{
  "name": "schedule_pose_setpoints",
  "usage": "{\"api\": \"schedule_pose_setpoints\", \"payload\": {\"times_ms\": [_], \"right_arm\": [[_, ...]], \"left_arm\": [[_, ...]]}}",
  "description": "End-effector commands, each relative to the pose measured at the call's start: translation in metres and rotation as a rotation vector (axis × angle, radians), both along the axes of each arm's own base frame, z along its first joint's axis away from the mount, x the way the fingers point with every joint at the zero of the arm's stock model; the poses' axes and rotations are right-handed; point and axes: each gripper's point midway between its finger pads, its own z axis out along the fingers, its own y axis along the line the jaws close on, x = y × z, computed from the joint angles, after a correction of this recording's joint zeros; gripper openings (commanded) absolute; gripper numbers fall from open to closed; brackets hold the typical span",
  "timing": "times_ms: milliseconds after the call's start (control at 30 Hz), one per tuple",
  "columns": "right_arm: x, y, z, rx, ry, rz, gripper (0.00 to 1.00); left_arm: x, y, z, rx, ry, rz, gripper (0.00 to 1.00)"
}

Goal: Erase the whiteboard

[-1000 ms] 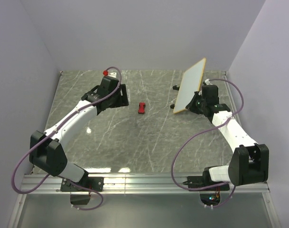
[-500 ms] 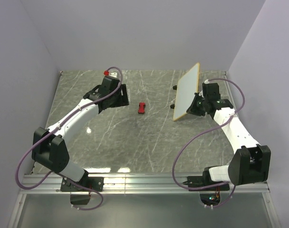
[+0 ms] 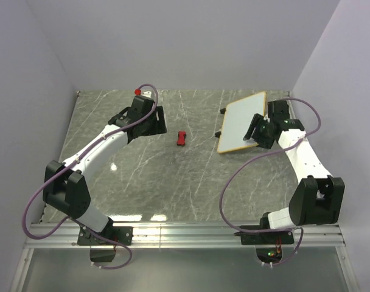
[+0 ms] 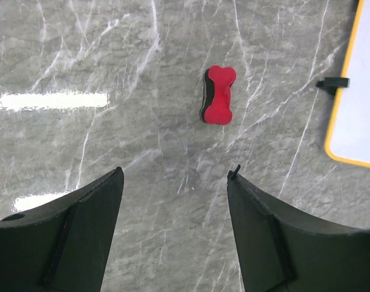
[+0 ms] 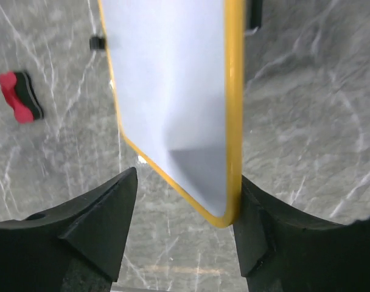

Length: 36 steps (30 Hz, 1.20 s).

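Whiteboard [image 3: 241, 121] sits directly in front of the right gripper [image 5: 186, 179], its near rounded corner lying between the two fingers, which are spread wide. The finger on the right looks to be touching the yellow-orange frame [image 5: 235, 91]. Whether the other finger bears on it cannot be told, so this reads as letting go of the board at its corner rather than a firm pinch. Seen from above, the board lies at a slant on the table [image 3: 142, 182], raised a little on its small black feet [image 4: 332, 83]. That probably explains the arm's place at its edge: it has just lowered the board and is releasing it. The left gripper [image 4: 174, 182] hangs with its jaws apart and nothing in them. The red-and-black eraser [image 4: 218, 94] lies ahead of it, just past the fingertips and nearer the right finger, and the board is well off to that same side. The board's face looks plain white with no writing visible, only a grey shadow near the right gripper's fingers, so little erasing may remain.
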Motion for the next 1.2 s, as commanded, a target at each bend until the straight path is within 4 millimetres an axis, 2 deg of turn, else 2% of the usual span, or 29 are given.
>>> {"api": "schedule_pose_setpoints", "payload": {"times_ms": [0, 133, 167, 200, 267, 300, 333, 367, 400, 533, 600, 667, 700, 800, 833, 867, 900, 933, 967, 1033, 1067, 1100, 1167], "right_arm": [[0.027, -0.011, 0.037, -0.024, -0.104, -0.022, 0.69], [0.034, -0.015, 0.052, -0.042, -0.134, -0.032, 0.70], [0.034, -0.016, 0.057, -0.043, -0.144, -0.038, 0.78], [0.034, -0.016, 0.060, -0.042, -0.149, -0.043, 0.79], [0.032, -0.020, 0.072, -0.054, -0.171, -0.069, 0.99], [0.027, -0.028, 0.089, -0.085, -0.212, -0.106, 1.00], [0.027, -0.028, 0.089, -0.086, -0.212, -0.107, 1.00], [0.023, -0.031, 0.099, -0.097, -0.240, -0.115, 1.00], [0.018, -0.042, 0.104, -0.142, -0.231, -0.157, 1.00], [0.000, -0.062, 0.110, -0.226, -0.219, -0.244, 1.00], [-0.009, -0.069, 0.105, -0.254, -0.202, -0.274, 1.00], [-0.018, -0.070, 0.114, -0.248, -0.237, -0.284, 1.00], [-0.021, -0.067, 0.118, -0.234, -0.252, -0.284, 1.00], [-0.030, -0.045, 0.144, -0.123, -0.377, -0.211, 0.98], [-0.041, -0.037, 0.164, -0.078, -0.466, -0.189, 0.98], [-0.046, -0.020, 0.174, -0.001, -0.518, -0.125, 0.98], [-0.049, -0.012, 0.180, 0.049, -0.570, -0.111, 0.98], [-0.062, -0.006, 0.194, 0.081, -0.635, -0.096, 0.98], [-0.070, 0.004, 0.199, 0.134, -0.658, -0.061, 0.98], [-0.084, 0.014, 0.206, 0.202, -0.709, -0.038, 1.00], [-0.088, 0.018, 0.204, 0.226, -0.705, -0.028, 1.00], [-0.092, 0.026, 0.197, 0.259, -0.682, 0.009, 1.00], [-0.096, 0.030, 0.188, 0.271, -0.650, 0.026, 1.00]], "left_arm": [[0.012, -0.004, 0.020, -0.016, -0.060, -0.022, 0.74], [0.012, -0.003, 0.021, -0.012, -0.063, -0.023, 0.74], [0.013, -0.003, 0.022, -0.014, -0.064, -0.022, 0.74], [0.013, -0.003, 0.022, -0.013, -0.066, -0.021, 0.74], [0.014, -0.002, 0.024, -0.011, -0.069, -0.020, 0.74], [0.016, -0.002, 0.025, -0.010, -0.072, -0.017, 0.74], [0.016, -0.002, 0.025, -0.011, -0.072, -0.018, 0.74], [0.017, -0.002, 0.027, -0.012, -0.078, -0.020, 0.74], [0.017, -0.003, 0.026, -0.011, -0.075, -0.021, 0.74], [0.020, -0.004, 0.027, -0.015, -0.072, -0.021, 0.74], [0.022, -0.007, 0.028, -0.021, -0.071, -0.026, 0.74], [0.022, -0.014, 0.034, -0.045, -0.079, -0.062, 0.74], [0.022, -0.019, 0.038, -0.060, -0.087, -0.086, 0.74], [0.023, -0.033, 0.061, -0.118, -0.143, -0.156, 0.74], [0.024, -0.037, 0.067, -0.129, -0.157, -0.178, 0.74], [0.025, -0.041, 0.078, -0.144, -0.179, -0.197, 0.75], [0.023, -0.046, 0.088, -0.166, -0.193, -0.231, 0.75], [0.022, -0.051, 0.096, -0.180, -0.204, -0.256, 0.75], [0.021, -0.054, 0.115, -0.207, -0.244, -0.276, 0.75], [0.013, -0.064, 0.137, -0.268, -0.281, -0.336, 0.77], [0.010, -0.068, 0.154, -0.299, -0.319, -0.359, 0.78], [0.008, -0.070, 0.159, -0.317, -0.331, -0.374, 0.79], [-0.003, -0.080, 0.174, -0.379, -0.385, -0.451, 0.80]]}}
